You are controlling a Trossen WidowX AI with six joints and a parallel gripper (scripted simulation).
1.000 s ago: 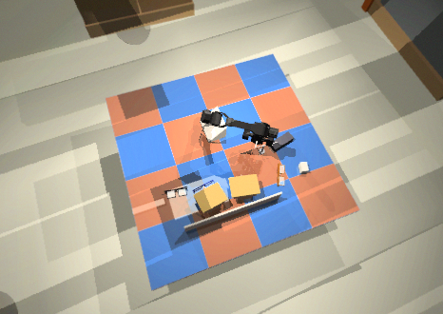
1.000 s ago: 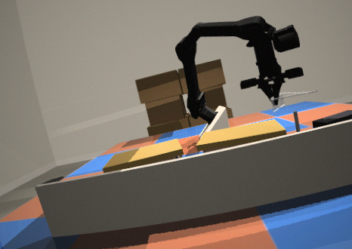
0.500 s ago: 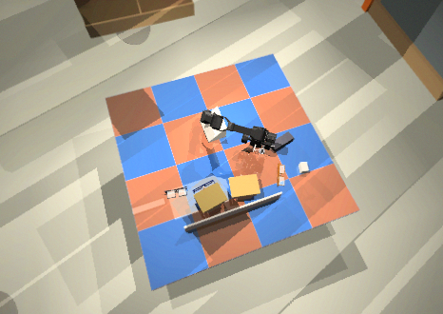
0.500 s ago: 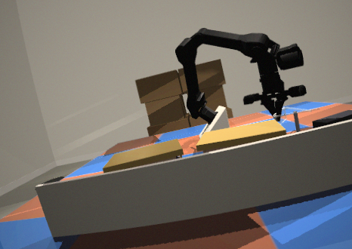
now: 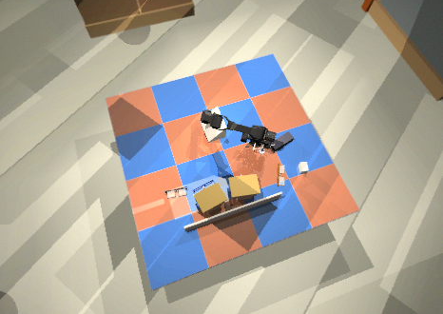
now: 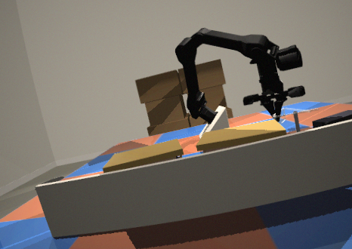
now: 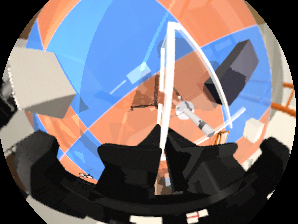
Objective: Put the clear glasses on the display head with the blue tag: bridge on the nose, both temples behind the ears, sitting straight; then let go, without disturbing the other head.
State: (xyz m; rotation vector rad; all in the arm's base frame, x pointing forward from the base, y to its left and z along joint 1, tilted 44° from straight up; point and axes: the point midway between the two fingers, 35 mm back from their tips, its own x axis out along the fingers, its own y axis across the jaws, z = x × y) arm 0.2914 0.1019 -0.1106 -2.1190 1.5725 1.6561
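Note:
My gripper (image 5: 259, 146) (image 6: 277, 118) (image 7: 160, 127) is shut on the clear glasses (image 5: 261, 150) (image 7: 170, 65). In the wrist view their pale frame rises from the fingertips, and a thin curved part arcs down to the right. In the exterior view, thin pale lines run right from the fingertips. The gripper is low, behind and to the right of the two yellow slabs. The left yellow slab (image 5: 210, 198) (image 6: 143, 155) and the right yellow slab (image 5: 244, 186) (image 6: 242, 135) stand side by side. I cannot make out the heads' faces.
A long pale panel (image 5: 233, 212) (image 6: 189, 189) stands before the slabs. Dark-framed glasses (image 5: 176, 192) lie left, orange-framed glasses (image 5: 280, 175) right. A dark box (image 5: 283, 142) (image 7: 232, 72), a white cube (image 5: 303, 167) (image 7: 254, 130) and a grey post (image 6: 297, 121) (image 7: 202, 126) are near the gripper.

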